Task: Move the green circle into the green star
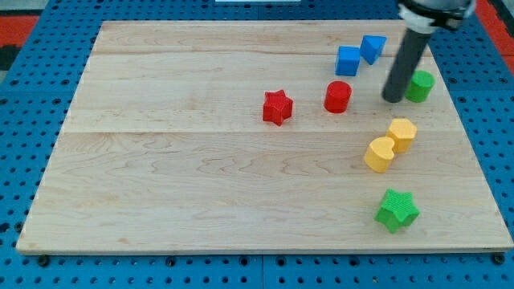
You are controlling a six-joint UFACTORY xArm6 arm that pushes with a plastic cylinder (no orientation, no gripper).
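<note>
The green circle (420, 85) sits near the view's right edge of the wooden board, in the upper part. My tip (393, 99) rests just to the view's left of it, touching or almost touching its side. The green star (397, 210) lies near the view's bottom right, well below the circle. A yellow hexagon (402, 133) and a yellow heart-like block (380, 154) lie between the circle and the star.
A red cylinder (338, 96) and a red star (277, 107) lie to the view's left of my tip. Two blue blocks (348, 61) (373, 48) sit near the view's top. The board's right edge (474, 152) is close to the circle.
</note>
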